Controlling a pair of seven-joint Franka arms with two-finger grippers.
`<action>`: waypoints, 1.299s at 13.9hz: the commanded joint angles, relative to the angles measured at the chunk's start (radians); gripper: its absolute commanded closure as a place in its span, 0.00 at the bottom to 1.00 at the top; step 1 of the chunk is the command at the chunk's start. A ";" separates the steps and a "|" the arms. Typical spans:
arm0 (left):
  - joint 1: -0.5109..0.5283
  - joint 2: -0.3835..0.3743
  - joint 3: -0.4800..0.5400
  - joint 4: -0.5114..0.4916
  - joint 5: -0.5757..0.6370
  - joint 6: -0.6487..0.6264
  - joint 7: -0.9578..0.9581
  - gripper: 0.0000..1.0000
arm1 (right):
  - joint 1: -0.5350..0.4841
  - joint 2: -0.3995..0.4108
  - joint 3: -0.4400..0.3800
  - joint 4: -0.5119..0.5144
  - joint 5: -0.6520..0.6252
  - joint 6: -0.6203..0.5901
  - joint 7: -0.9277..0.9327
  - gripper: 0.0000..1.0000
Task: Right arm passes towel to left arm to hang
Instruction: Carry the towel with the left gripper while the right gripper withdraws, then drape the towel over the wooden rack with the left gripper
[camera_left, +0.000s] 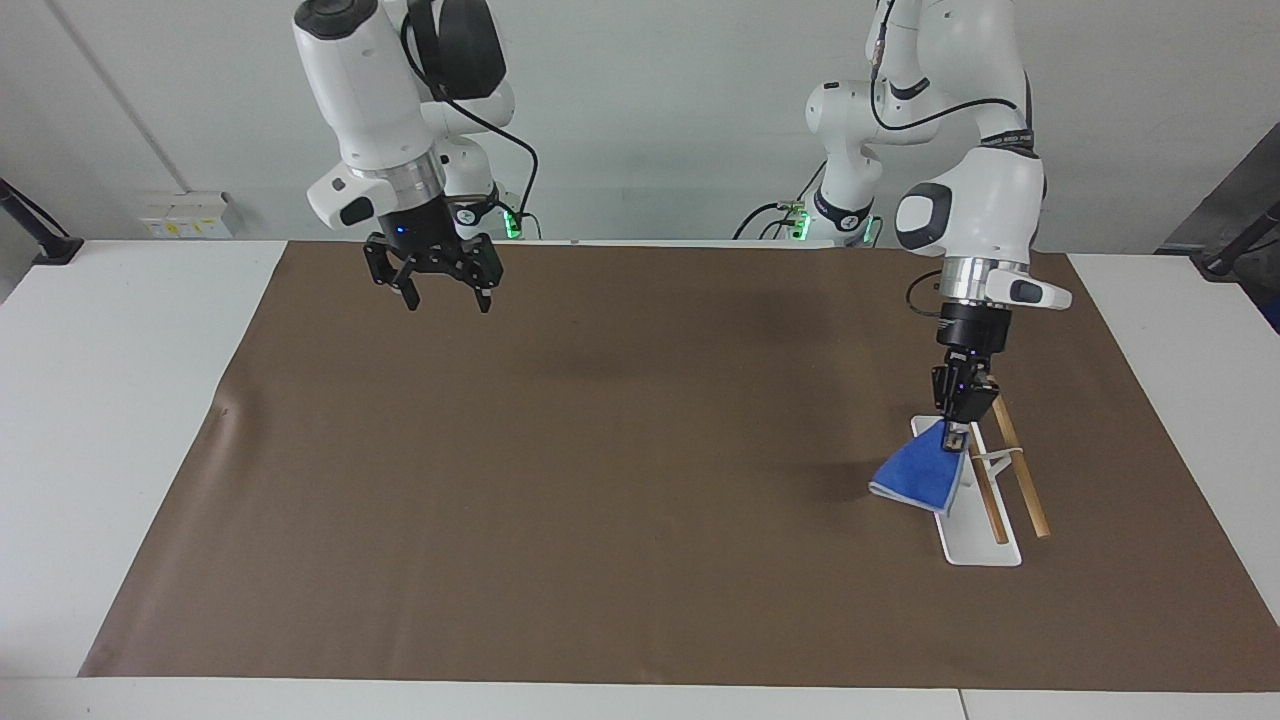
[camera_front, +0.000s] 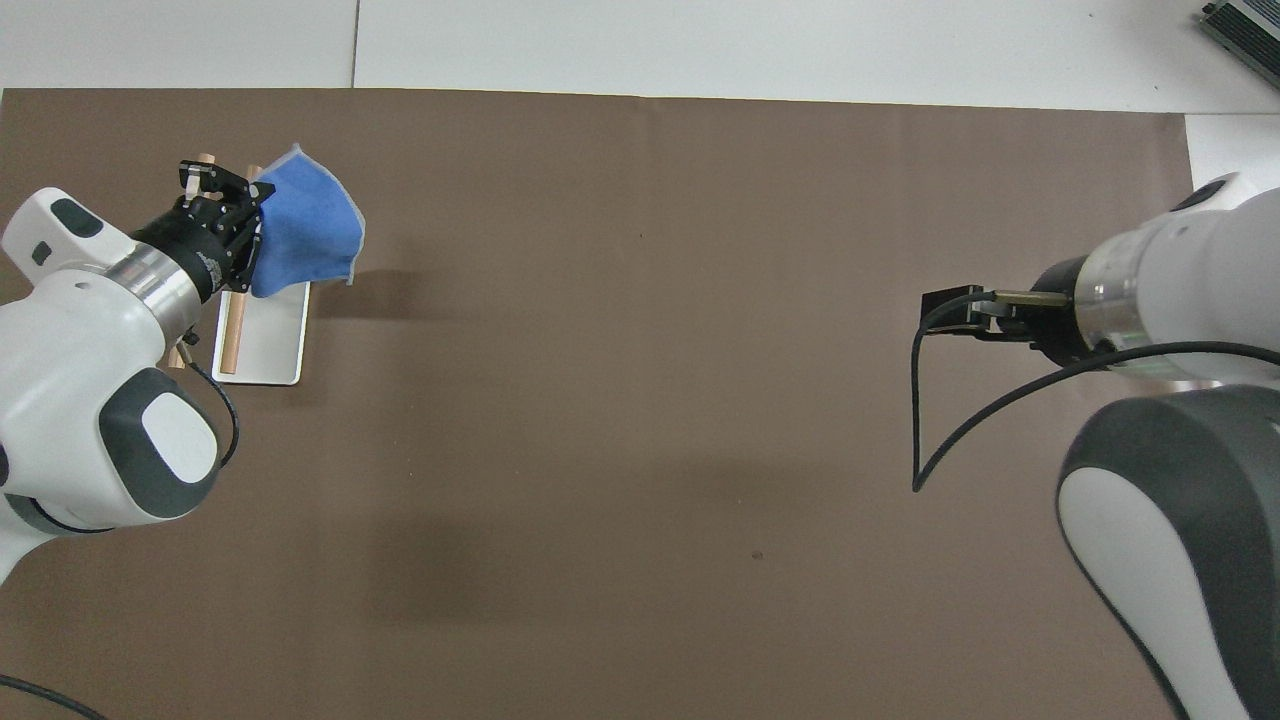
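Brown table mat (camera_left: 600, 480) bore one rack (camera_left: 975, 545); one blue, grey-edged towel (camera_left: 920, 475) hung clamped in left gripper (camera_left: 955, 437); right gripper (camera_left: 443, 297) moved away, fingers apart.

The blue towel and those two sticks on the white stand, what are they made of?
The towel looks like soft cloth: it droops in folds from the left gripper and has pale stitched edging. The two sticks look like bare wood, tan and matte. The white stand looks smooth and hard, maybe painted metal or plastic; I can't tell which.

White table (camera_left: 120, 400), brown mat (camera_left: 600, 480) on it, white-based two-rod rack (camera_left: 985, 545) on mat.
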 joint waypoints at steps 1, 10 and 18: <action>0.094 -0.009 -0.013 -0.011 -0.001 0.003 0.051 1.00 | -0.048 0.007 0.007 0.119 -0.021 -0.128 0.006 0.00; 0.298 0.004 -0.013 -0.048 -0.001 -0.007 0.055 1.00 | -0.144 0.023 0.000 0.265 -0.053 -0.302 -0.103 0.00; 0.350 0.004 -0.008 -0.064 -0.003 -0.087 0.164 0.00 | -0.008 0.023 -0.201 0.211 -0.061 -0.276 -0.206 0.00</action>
